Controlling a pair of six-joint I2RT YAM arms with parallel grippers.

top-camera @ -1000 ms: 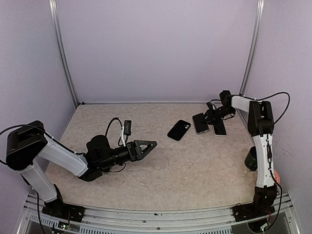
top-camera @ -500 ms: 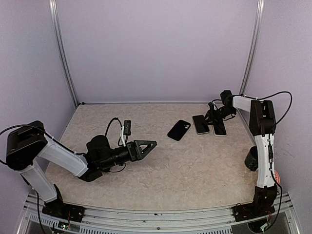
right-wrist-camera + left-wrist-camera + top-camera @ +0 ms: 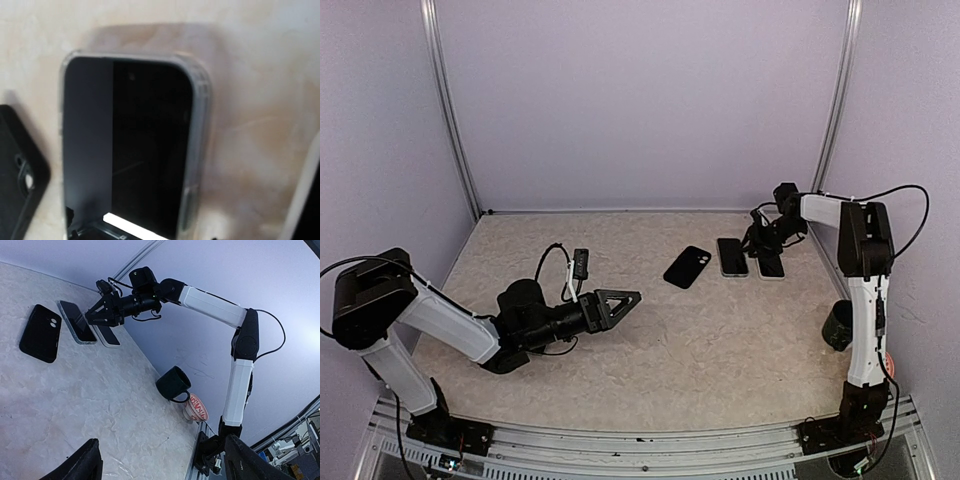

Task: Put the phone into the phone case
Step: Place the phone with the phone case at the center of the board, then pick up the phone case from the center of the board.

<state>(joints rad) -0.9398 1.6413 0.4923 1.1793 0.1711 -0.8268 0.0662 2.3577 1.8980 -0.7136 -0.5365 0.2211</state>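
The phone case [image 3: 201, 125] is a pale grey translucent shell lying flat at the back right of the table. A phone [image 3: 150, 145] with a dark screen sits inside it. The pair also shows in the top view [image 3: 731, 256] and the left wrist view [image 3: 76, 322]. My right gripper [image 3: 758, 240] hovers low over the gap between this cased phone and a second phone [image 3: 771, 265], its fingers spread and holding nothing. My left gripper [image 3: 615, 302] rests open and empty near the table's middle left, pointing right.
A black phone-shaped item with a camera cutout [image 3: 687, 266] lies left of the cased phone. A dark mug [image 3: 172, 384] and a red-patterned bowl [image 3: 196, 407] stand at the right edge near the right arm's base. Walls close the back and sides.
The right gripper has shifted slightly right. The cased phone now lies straighter, parallel to the second phone. The left arm has not moved.
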